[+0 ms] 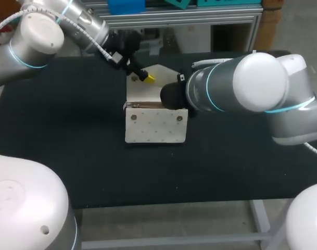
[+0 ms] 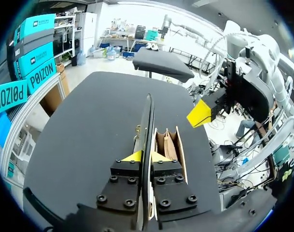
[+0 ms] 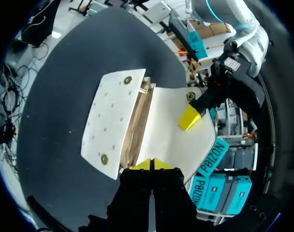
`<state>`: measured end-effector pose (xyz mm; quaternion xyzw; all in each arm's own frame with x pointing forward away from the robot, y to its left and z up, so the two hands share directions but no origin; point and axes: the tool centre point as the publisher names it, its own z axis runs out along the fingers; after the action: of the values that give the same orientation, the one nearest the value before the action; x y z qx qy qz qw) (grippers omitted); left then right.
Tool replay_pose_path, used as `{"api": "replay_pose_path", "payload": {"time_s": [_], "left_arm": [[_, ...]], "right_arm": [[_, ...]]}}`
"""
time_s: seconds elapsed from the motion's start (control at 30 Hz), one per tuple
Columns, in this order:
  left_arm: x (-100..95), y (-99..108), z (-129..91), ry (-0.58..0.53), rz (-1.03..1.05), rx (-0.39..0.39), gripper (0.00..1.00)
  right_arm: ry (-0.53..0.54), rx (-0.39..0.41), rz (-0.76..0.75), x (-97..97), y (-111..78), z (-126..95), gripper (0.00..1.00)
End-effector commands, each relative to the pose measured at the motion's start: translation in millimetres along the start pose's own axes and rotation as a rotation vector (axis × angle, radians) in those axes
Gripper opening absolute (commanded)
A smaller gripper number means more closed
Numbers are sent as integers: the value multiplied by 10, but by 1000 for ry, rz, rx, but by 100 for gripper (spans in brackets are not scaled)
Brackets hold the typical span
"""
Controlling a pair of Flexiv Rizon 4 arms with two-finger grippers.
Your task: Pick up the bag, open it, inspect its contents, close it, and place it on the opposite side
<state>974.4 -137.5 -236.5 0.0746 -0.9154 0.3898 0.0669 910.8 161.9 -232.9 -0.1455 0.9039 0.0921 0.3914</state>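
Both fingers of your left pincer [image 2: 146, 157] are clamped on the free edge of the flap [image 2: 147, 121], with the thin sheet running straight between the yellow tips. That grip appears to be there to hold the flap up and back so the mouth of the bag [image 1: 155, 125] stays open for inspection. The left wrist view looks straight into the brown lining [image 2: 168, 145] and its pockets, and you can make out nothing lying inside them.

Your right pincer [image 3: 151, 164] has its tips drawn together. It hangs just beside the bag's right end, near the mouth, and from the left wrist view it seems to be gripping nothing. I judge it is placed there to look in or to steady the bag.

The bag stands upright near the middle of the black table [image 1: 70, 130], its front panel with two snaps [image 1: 133, 118] facing the near edge.

For closing, the flap must swing forward over the mouth. The right pincer sits close to that path, so you would need to clear it first. From above, the right arm's forearm also hides the bag's right end.
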Motion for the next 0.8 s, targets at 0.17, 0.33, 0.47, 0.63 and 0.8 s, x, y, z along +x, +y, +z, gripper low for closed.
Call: {"api": "replay_pose_path", "payload": {"time_s": [0.17,0.33,0.47,0.63,0.8], "left_arm": [[-459,107,237,68,-58,22,0],[-560,211,274,72,-80,53,0],[-593,279,322,31,-99,44,0],[-644,342,386,11,-98,38,0],[-674,380,449,9,-104,46,0]], "right_arm": [[-5,6,-1,214,-8,-75,0],[-3,13,-3,359,-60,-11,0],[14,9,12,469,-113,53,0],[29,15,29,580,-160,120,0],[34,13,64,663,-164,145,0]]}}
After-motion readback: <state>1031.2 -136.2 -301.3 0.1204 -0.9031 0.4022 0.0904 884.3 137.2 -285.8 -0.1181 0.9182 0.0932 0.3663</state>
